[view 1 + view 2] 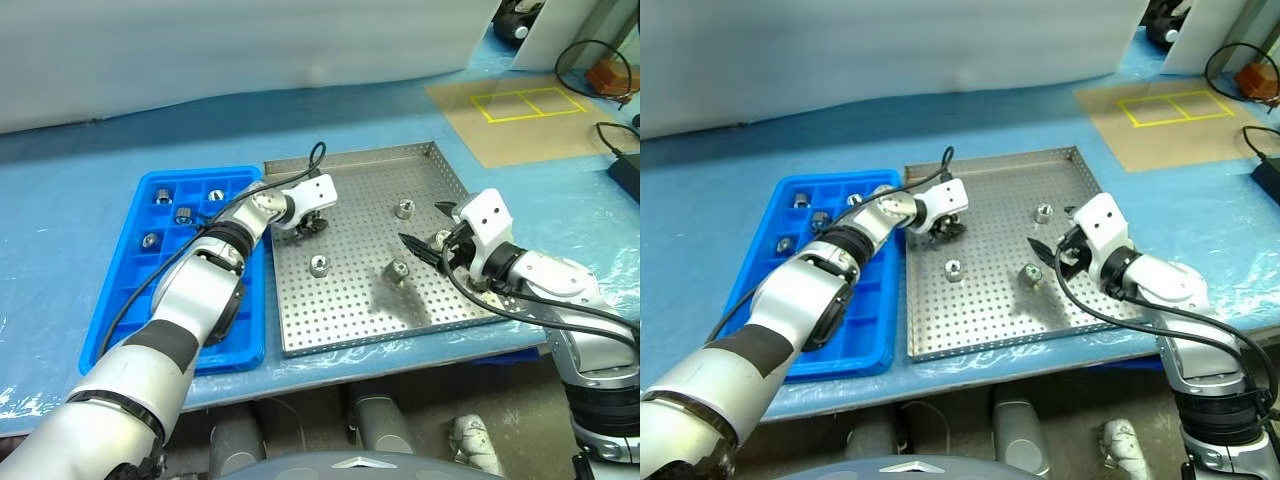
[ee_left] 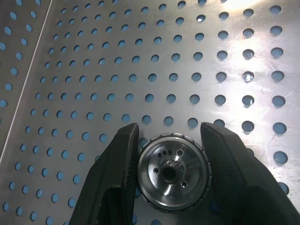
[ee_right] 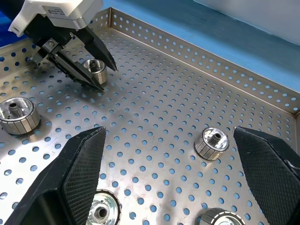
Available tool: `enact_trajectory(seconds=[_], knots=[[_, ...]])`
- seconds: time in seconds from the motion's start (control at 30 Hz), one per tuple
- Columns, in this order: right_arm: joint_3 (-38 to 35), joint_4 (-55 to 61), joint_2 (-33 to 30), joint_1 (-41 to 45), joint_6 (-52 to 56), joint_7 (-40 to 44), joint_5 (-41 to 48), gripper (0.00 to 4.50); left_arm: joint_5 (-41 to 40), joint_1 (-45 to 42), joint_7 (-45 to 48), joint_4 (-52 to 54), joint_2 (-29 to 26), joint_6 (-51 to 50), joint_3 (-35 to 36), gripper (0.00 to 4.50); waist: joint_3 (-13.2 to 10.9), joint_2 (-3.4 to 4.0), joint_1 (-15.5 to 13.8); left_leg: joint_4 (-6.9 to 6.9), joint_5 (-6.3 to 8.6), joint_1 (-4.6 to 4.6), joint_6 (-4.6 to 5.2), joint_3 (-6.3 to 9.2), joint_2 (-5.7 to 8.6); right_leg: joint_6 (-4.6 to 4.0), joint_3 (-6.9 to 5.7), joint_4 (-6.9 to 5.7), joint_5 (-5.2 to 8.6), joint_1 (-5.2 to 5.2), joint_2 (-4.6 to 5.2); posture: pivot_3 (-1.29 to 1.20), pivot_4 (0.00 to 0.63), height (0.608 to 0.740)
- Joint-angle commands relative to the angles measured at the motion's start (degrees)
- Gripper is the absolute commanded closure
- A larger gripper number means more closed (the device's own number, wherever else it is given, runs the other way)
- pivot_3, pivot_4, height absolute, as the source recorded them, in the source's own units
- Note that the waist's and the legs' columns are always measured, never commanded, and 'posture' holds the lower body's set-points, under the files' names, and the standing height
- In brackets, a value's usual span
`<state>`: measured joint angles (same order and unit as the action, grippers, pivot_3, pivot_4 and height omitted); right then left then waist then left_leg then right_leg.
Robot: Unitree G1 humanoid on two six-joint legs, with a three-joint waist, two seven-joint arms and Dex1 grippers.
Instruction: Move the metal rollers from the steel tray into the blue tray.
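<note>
- Metal rollers (image 1: 319, 265) split between two places: loose ones on the perforated floor of the steel tray (image 1: 345, 310), others already in upper compartments of the blue tray (image 1: 120, 290).
- One roller (image 2: 172, 171) pinched between the two black fingers (image 2: 115, 173) of the left gripper (image 1: 310, 226), down at the tray floor near the steel tray's left rim, close to the far side.
- Three more lying free on the steel tray: one near the middle left, one near the middle (image 1: 398, 270), one farther back (image 1: 404, 208); another (image 1: 441, 238) just beside the right gripper's fingertips.
- Four in the blue tray, each in its own square cell, near its far end (image 1: 161, 195).
- Right gripper (image 1: 428, 232) spread wide, hovering over the right side of the steel tray, holding nothing.
- Blue tray just left of the steel tray, edges side by side, both on a blue table cover (image 1: 80, 180).
</note>
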<state>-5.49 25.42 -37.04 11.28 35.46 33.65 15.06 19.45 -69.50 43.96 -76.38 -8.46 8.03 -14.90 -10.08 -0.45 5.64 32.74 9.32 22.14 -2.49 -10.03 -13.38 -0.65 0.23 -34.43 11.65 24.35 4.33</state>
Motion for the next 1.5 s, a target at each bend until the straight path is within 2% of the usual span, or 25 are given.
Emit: enact_trajectory(seconds=[0.03,0.13,0.23,0.33,0.5,0.73,0.93,1.3,1.5], knots=[[0.1,0.1,-0.1,1.8,-1.7,0.3,-0.1,0.00,-1.4,-0.1,1.0,0.2,-1.2,1.0,1.8,2.75,0.0,0.00,0.0,-0.02,0.00,0.02,0.00,0.00,0.00,-0.13,0.00,0.01,-0.08,0.01,0.00,-0.57,0.150,0.740],[0.6,-1.1,-0.1,3.0,-2.3,0.7,-0.1,0.00,-5.3,-1.9,6.1,2.9,-2.3,5.2,4.8,2.75,0.0,0.00,-0.1,-0.11,0.00,0.18,0.00,0.01,-0.01,-0.22,0.02,0.14,-0.13,0.09,0.01,-0.54,0.150,0.740],[1.6,-2.6,0.2,4.9,-3.0,1.8,0.1,0.00,-13.9,-1.9,20.4,8.8,-3.8,8.4,9.8,2.75,0.0,0.01,-0.4,-0.21,0.00,0.52,0.02,0.04,-0.02,-0.31,0.05,0.33,-0.19,0.28,0.04,-0.51,0.150,0.740],[3.2,-4.5,0.9,7.8,-3.8,3.6,0.8,0.00,-20.9,0.6,31.4,16.9,-6.4,4.5,12.9,2.75,0.0,0.02,-0.8,-0.32,-0.12,0.84,0.21,0.03,-0.04,-0.34,0.05,0.34,-0.22,0.60,0.04,-0.47,0.150,0.740],[6.7,-10.3,2.3,14.3,-6.4,7.9,0.9,0.00,-26.7,9.5,38.3,33.9,-12.4,-3.0,13.5,2.75,0.0,0.09,-1.5,-0.53,-0.13,0.56,0.19,-0.07,-0.19,-0.35,0.08,0.25,-0.22,0.66,0.01,-0.36,0.150,0.740],[13.4,-22.5,8.0,27.5,-12.6,17.1,0.9,0.00,-31.7,23.3,34.8,57.8,-22.6,-15.3,16.1,2.75,-0.2,0.17,-4.7,-0.50,-0.33,0.48,-0.49,-0.07,-0.35,-0.44,0.01,-0.38,-0.18,0.83,-0.03,-0.15,0.150,0.740],[19.1,-35.4,15.6,37.8,-20.3,25.7,-0.4,0.00,-35.3,34.9,28.0,73.9,-29.8,-23.5,21.2,2.75,-0.2,0.19,-7.3,-0.53,-0.40,0.35,-0.64,-0.06,-0.40,-0.48,-0.06,-0.50,-0.20,0.80,-0.03,0.01,0.150,0.740],[22.9,-50.5,27.4,45.5,-31.0,34.1,-3.1,0.00,-41.3,53.7,18.7,90.3,-38.1,-32.4,33.2,2.75,-0.2,0.18,-10.8,-0.57,-0.48,0.67,-0.78,0.16,-0.44,-0.58,-0.33,-0.48,-0.13,0.95,-0.03,0.20,0.150,0.740],[23.0,-53.0,30.4,46.2,-32.8,35.8,-3.9,0.00,-40.8,65.7,14.6,92.0,-38.5,-32.3,39.0,2.75,-0.2,0.17,-11.6,-0.58,-0.48,0.69,-0.79,0.22,-0.48,-0.58,-0.37,-0.51,-0.11,0.96,-0.04,0.25,0.150,0.740]])
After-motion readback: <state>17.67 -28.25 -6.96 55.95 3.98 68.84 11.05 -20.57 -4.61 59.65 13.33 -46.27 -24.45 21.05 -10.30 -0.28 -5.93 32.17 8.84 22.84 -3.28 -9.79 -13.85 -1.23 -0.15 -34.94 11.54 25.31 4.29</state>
